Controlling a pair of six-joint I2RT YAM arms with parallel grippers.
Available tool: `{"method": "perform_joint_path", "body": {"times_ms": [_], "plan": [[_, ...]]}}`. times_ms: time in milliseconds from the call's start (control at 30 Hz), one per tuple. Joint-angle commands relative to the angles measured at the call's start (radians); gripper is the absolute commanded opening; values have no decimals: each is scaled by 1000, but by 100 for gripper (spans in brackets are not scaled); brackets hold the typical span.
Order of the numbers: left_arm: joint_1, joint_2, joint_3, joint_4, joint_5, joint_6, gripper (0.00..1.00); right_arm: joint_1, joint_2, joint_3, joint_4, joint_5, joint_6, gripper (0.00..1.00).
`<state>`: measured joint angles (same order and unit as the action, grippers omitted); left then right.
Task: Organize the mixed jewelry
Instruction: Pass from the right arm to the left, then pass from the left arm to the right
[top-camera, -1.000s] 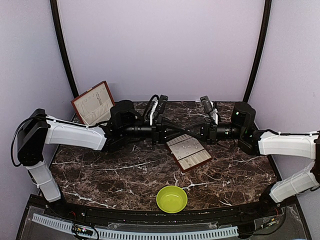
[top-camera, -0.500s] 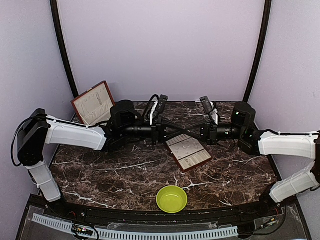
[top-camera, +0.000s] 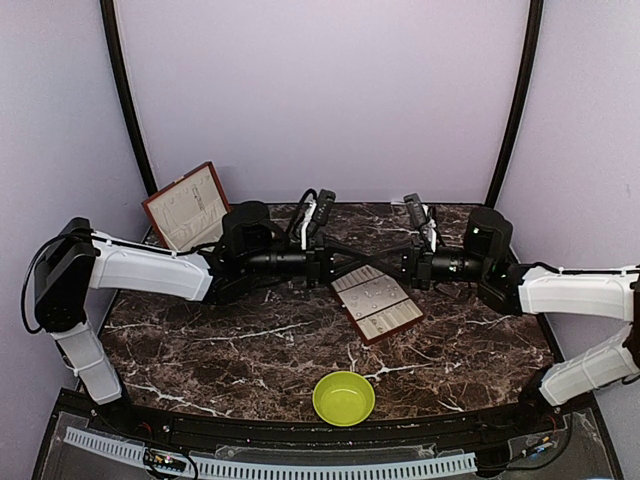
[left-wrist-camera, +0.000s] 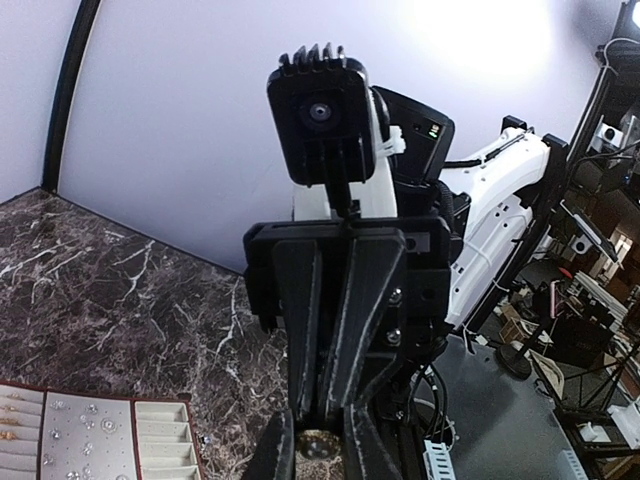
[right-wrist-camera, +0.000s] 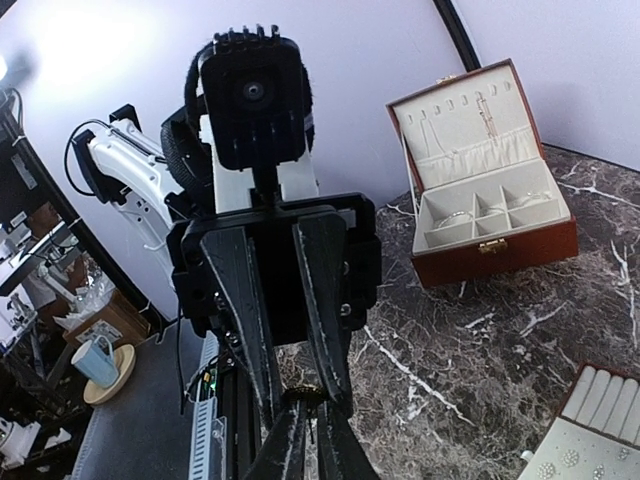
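Right hand (right-wrist-camera: 308, 410) eased back, level; left hand (left-wrist-camera: 318, 438) level, pinching gold piece (left-wrist-camera: 318, 447)

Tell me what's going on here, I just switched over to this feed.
Both arms point at each other, tip to tip, mid-table near the padded tray. A small gold-coloured piece seems pinched in the left gripper. The right gripper is at the same piece, but I cannot tell whether it grips too. It looks like a handover. The hinged box stands open at the back left.
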<state>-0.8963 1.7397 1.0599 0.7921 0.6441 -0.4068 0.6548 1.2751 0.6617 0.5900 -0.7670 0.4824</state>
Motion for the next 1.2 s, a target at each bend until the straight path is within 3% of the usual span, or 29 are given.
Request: {"method": "perform_joint_path", "body": {"times_ms": [0,267,567,1167], "plan": [[-8,-60,-8,-75,-87,42,10,-12,-33,-35,30,103,21,16],[5,-71,-15,-127,-146,31,10,-63,-93,-94,85,114,70,24],[29,-70,-21,-122,-118,-1,10,-84,-81,-111,136,66,115,27],[38,-66,-20,-89,-16,-37,11,-16,46,-41,153,10,104,18]]}}
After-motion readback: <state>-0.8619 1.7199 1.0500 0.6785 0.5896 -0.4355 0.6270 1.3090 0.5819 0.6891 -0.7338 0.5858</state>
